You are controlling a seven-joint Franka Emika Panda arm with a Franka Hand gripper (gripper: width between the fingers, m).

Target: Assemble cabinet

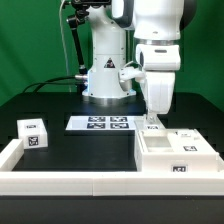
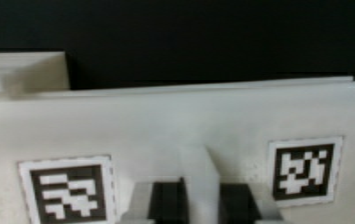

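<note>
Pincer [image 1: 151, 123] narrow, touching the cabinet [image 1: 178, 152]

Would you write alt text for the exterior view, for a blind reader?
The white robot's gripper hangs at the far edge of the large white cabinet frame on the exterior view's right. A small tagged box sits apart on its left, with the marker board between them.
</note>
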